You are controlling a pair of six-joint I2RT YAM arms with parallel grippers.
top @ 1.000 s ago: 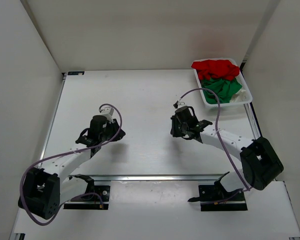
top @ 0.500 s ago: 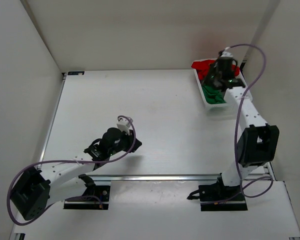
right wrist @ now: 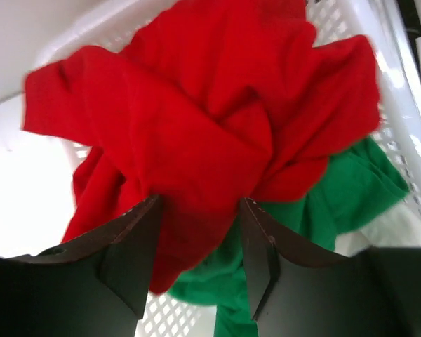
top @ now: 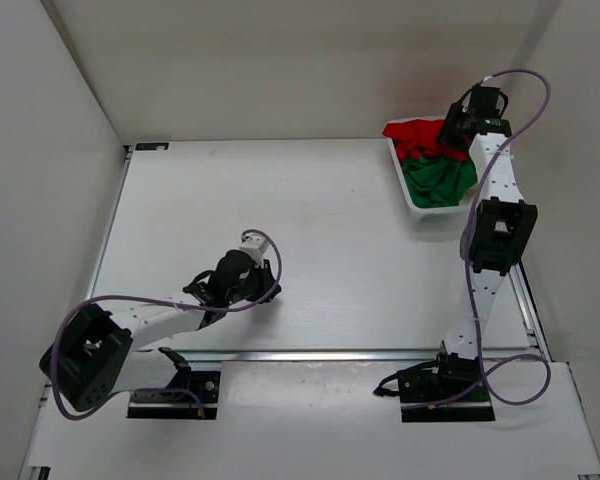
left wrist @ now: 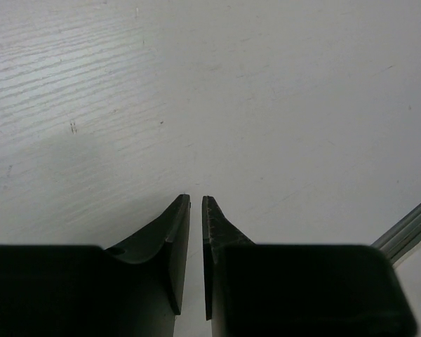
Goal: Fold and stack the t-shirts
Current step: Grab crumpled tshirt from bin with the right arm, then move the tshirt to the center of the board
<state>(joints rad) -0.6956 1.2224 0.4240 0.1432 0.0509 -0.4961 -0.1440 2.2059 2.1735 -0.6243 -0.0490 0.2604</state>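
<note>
Here the right gripper (right wrist: 200,242) straddles the red shirt (right wrist: 196,119), apparently ungripped; left gripper (left wrist: 196,210) nearly closed, empty.

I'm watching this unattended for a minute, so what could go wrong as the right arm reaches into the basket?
1. The right gripper, jaws open around a fold of the red t-shirt, may catch the green t-shirt bunched right beneath it and drag both out.
2. The pile sits high in the white mesh basket; a pull could tug the basket along.

Red tee (right wrist: 196,119) – green tee (right wrist: 351,189) – white mesh basket (right wrist: 400,105).
</note>
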